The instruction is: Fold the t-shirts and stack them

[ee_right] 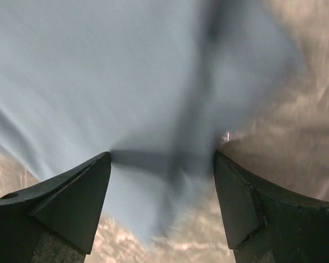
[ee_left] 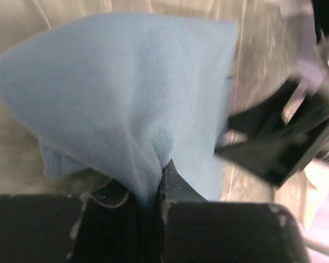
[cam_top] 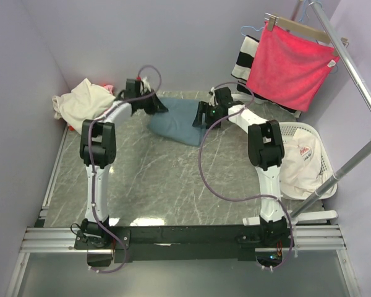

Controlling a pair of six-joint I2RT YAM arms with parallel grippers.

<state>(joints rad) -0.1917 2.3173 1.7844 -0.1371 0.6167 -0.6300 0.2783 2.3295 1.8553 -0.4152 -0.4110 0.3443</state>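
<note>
Though blurry, left arm (cam_top: 98, 145) seemingly outstretched.

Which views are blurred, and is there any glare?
Top external: sharp, with pale glare at the near edge of the table. Left wrist: shirt weave crisp close up, right side smeared by motion. Right wrist: shirt and table both soft and streaked.

Soft, even light fills the sharp overhead view, with pale glare on the table (cam_top: 149, 220). The 2 wrist views are blurred; a dark shadow crosses the blue-grey t-shirt (ee_right: 98, 71).
</note>
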